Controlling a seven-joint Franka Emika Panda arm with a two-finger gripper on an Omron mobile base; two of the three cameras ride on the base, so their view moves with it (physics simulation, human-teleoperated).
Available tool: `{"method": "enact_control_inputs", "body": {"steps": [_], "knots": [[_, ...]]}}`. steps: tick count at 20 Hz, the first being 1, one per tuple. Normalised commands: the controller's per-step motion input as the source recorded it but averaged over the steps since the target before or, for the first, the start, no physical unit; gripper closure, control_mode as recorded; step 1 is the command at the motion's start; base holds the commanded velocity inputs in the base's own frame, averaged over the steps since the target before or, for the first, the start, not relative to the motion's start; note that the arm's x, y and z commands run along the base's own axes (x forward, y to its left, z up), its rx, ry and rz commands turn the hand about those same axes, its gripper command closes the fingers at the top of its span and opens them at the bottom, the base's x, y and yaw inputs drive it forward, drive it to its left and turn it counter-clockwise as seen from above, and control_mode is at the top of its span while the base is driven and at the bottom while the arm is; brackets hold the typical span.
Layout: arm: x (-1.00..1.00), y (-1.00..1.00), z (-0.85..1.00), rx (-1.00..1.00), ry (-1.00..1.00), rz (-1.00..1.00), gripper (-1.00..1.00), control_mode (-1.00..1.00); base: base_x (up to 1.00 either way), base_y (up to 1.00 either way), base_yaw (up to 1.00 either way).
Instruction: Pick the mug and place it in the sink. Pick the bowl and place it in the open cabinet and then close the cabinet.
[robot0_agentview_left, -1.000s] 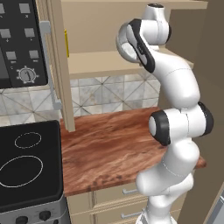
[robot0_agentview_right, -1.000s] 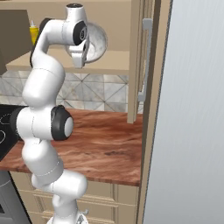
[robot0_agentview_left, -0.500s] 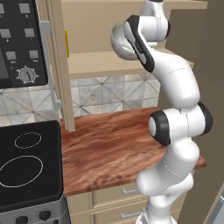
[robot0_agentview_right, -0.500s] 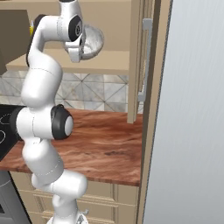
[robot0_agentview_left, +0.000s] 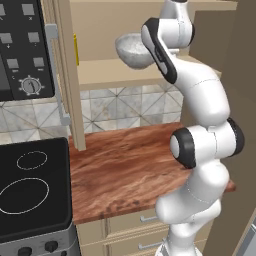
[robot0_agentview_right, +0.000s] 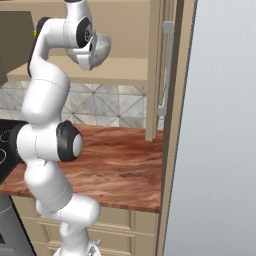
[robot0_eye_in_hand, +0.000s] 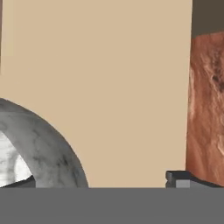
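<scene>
- Since the earlier frames my arm has carried the bowl (robot0_agentview_left: 134, 50) further into the cabinet (robot0_agentview_left: 125, 25), and the jaws, which were pinching the rim, have now gone wide.
- My gripper (robot0_eye_in_hand: 100, 183) is spread: in the hand view one dark tip (robot0_eye_in_hand: 186, 179) stands at about 4 o'clock, well apart from the bowl wall at 8 o'clock, and I see no pad pressing on the rim.
- From the left base view the bowl is tilted, its opening turned mostly up and its round bottom down. It sits just over the inner shelf (robot0_agentview_left: 110, 75); I cannot tell whether it already touches the shelf.
- A bowl has no real long axis; what matters is its mouth, which faces mostly up now, but I judge it may rock or roll a little when it settles.
- Handling, as my judgement: the stone-like grey surface suggests a stiff, rather heavy, smooth piece that could chip if dropped. The best hold is on the rim, one finger inside and one outside.
- Further out, the open cabinet door (robot0_agentview_right: 167, 70) with its silver bar handle (robot0_agentview_right: 164, 65) stands at 3 o'clock of the bowl in the right base view, above the wooden counter (robot0_agentview_right: 120, 165).
- Closing this door is the step not yet done.
</scene>
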Motion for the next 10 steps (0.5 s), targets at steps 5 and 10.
{"method": "enact_control_inputs", "body": {"steps": [5,10], "knots": [[-0.08,0.01,0.29,0.00,-0.15,0.00,-1.00,-1.00,0.00,0.00,0.00],[-0.38,0.01,-0.15,0.00,-0.01,0.00,-1.00,-1.00,0.00,0.00,0.00]]}}
